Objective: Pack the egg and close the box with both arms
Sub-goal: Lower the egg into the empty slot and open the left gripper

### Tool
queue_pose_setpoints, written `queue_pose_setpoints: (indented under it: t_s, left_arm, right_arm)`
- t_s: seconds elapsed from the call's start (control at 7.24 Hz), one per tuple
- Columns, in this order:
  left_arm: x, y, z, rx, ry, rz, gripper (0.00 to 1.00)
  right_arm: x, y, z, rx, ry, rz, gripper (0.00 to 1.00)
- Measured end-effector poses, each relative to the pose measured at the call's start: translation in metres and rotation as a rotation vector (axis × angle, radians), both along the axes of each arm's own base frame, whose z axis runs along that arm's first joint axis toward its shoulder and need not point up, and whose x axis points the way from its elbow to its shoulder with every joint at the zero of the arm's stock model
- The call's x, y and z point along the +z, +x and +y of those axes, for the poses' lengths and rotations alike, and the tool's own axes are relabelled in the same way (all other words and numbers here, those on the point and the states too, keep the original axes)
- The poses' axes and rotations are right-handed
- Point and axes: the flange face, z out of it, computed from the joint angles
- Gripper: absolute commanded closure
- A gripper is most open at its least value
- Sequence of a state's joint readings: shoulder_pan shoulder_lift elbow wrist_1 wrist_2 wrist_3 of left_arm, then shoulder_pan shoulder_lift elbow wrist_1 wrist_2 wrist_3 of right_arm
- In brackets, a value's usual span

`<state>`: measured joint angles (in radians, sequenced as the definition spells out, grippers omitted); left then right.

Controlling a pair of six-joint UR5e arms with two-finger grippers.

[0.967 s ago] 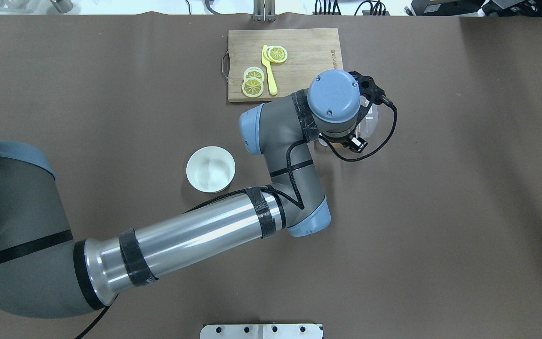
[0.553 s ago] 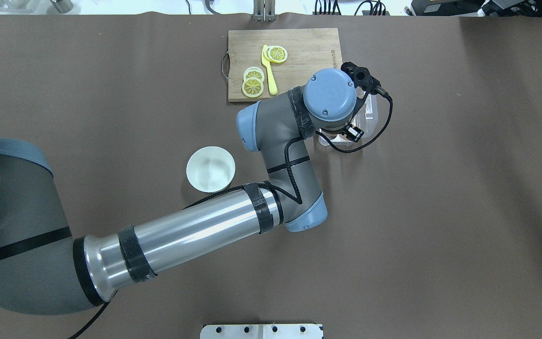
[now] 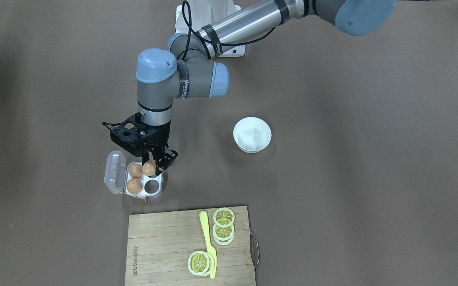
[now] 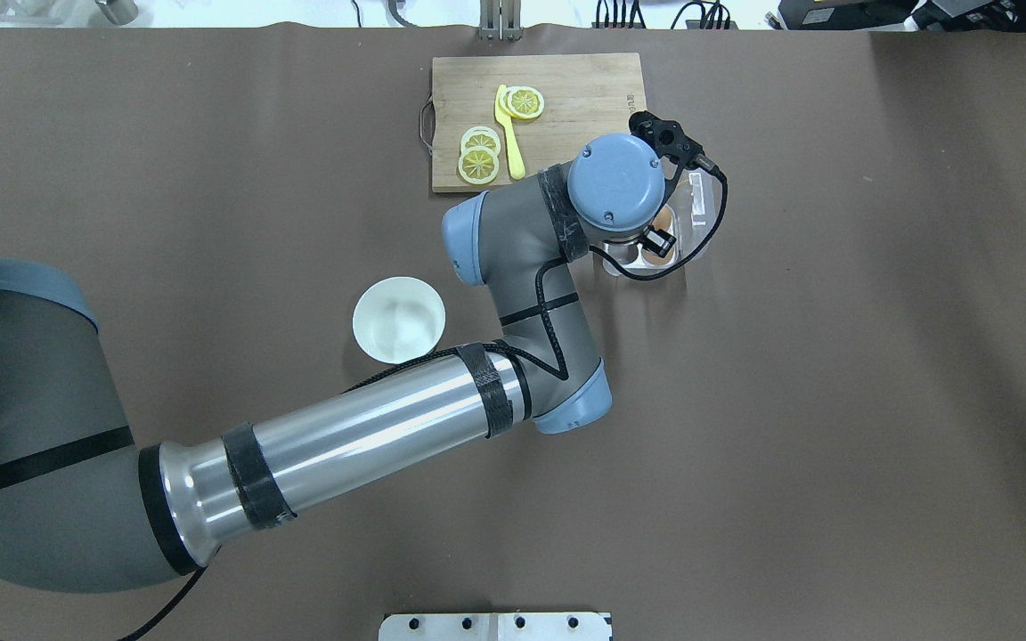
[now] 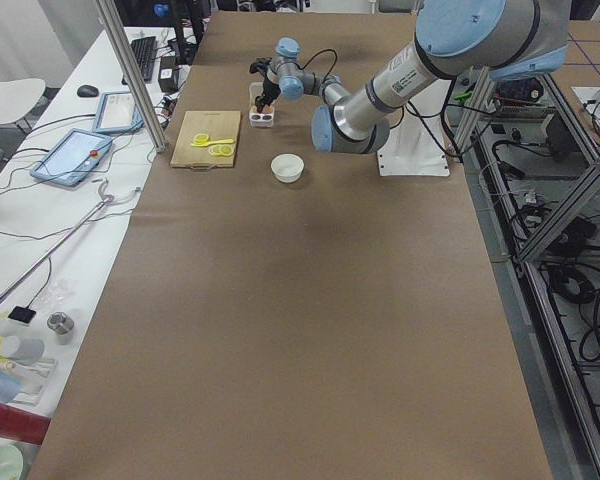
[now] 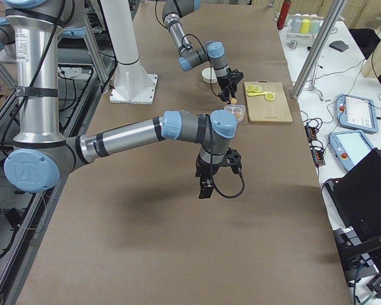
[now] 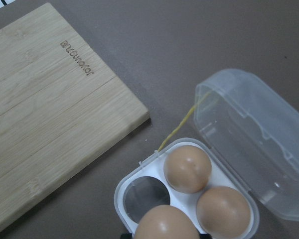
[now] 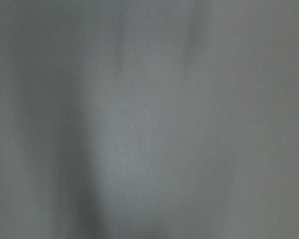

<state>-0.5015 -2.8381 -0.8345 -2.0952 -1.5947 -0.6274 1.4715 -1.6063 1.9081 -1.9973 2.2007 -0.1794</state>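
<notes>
The box point(image 3: 154, 193) stands open on the brown table, its clear lid point(image 3: 114, 171) laid flat to the side. Two eggs point(image 3: 135, 171) sit in its cells and two cells are empty. My left gripper point(image 3: 152, 163) is shut on a third egg point(image 3: 148, 169) and holds it just above the tray. In the left wrist view the held egg point(image 7: 165, 224) fills the bottom edge above the tray point(image 7: 134, 174) and the yellow string point(image 7: 179, 128). My right gripper point(image 6: 205, 186) hangs over bare table, seen only from the side; I cannot tell its state.
A white bowl point(image 3: 252, 135) stands empty beside the left arm's elbow. A wooden cutting board point(image 3: 161, 246) with lemon slices point(image 3: 224, 228) and a yellow knife point(image 3: 208, 242) lies just beyond the box. The right wrist view shows only blurred table.
My left wrist has shifted a little to the left and away from the robot in the overhead view. The box's eggs now show from under it.
</notes>
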Motion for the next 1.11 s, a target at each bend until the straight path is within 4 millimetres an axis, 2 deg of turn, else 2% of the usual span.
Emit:
queue_pose_setpoints:
  t_s: [0.41,0.83,0.97,1.11]
  left_arm:
    - [0.0092,0.007,0.0002,0.0,-0.007,-0.011,0.69]
    - [0.0007,0.0114,0.0074,0.008,-0.003,-0.002,0.68]
    - [0.0,0.0116,0.0079,0.009,-0.003,-0.001,0.49]
    - [-0.0003,0.0118,0.0082,0.009,-0.002,-0.001,0.24]
  right_arm:
    - [0.0009,-0.0001,-0.0002,-0.001,-0.001,0.001,0.0]
    - [0.0012,-0.0011,-0.0002,-0.002,-0.003,0.0,0.0]
    - [0.0012,-0.0016,-0.0003,-0.003,-0.003,0.0,0.0]
    - [0.0012,-0.0022,-0.0003,-0.004,-0.003,0.0,0.0]
